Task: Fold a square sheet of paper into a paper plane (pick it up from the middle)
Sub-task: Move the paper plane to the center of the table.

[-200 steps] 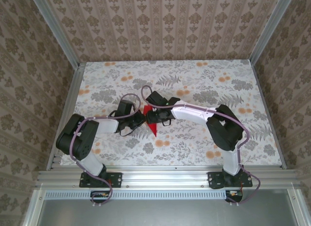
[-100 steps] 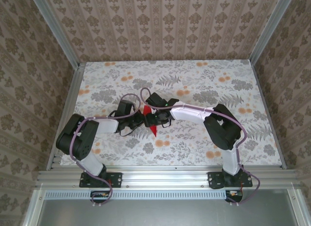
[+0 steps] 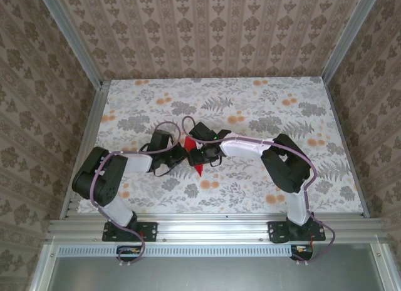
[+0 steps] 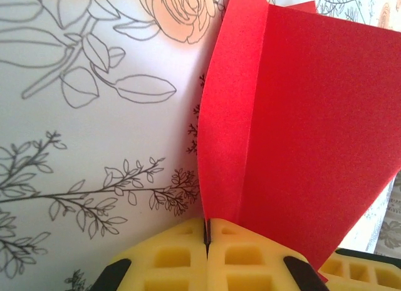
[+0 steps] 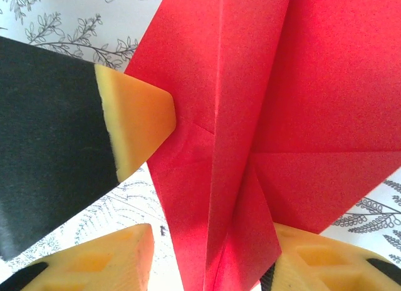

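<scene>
At the middle of the table (image 3: 269, 184), the left claw (image 4: 205, 231) is pressed together on a raised fold of the red paper (image 4: 313, 128). The right claw (image 5: 210, 266) stands spread astride the paper's creased spine. The left arm (image 3: 128, 161) and right arm (image 3: 250, 145) reach inward, bent low, meeting tip to tip. A floral cloth covers the table, with patterned walls (image 3: 213, 28) around it.

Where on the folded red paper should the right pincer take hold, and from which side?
Probably the raised centre fold of the red paper, coming in along it with one finger each side. It stands thin and doubled between the open right pincer, while the left pincer pinches another fold.
</scene>
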Available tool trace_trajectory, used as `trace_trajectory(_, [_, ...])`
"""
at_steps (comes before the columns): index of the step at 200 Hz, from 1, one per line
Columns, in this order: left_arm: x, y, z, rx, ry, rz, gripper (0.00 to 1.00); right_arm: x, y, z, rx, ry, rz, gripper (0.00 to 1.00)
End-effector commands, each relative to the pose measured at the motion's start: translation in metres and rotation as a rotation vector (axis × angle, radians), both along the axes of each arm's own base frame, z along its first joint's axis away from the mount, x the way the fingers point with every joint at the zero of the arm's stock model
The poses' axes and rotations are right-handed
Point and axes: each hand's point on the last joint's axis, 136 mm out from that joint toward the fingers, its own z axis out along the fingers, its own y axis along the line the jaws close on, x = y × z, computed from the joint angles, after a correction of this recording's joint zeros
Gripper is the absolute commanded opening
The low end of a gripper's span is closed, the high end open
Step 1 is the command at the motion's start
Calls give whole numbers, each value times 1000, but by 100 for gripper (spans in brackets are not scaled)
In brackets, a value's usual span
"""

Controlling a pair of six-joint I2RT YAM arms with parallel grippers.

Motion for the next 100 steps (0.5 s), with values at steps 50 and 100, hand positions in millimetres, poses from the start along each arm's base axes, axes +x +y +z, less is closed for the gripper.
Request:
trace_trajectory(50, [3, 7, -1, -45, 16, 28, 0, 1, -6, -19, -34, 11, -2, 56])
trace_trajectory(100, [2, 7, -2, -50, 19, 23, 2, 4, -15, -21, -82, -2, -42, 50])
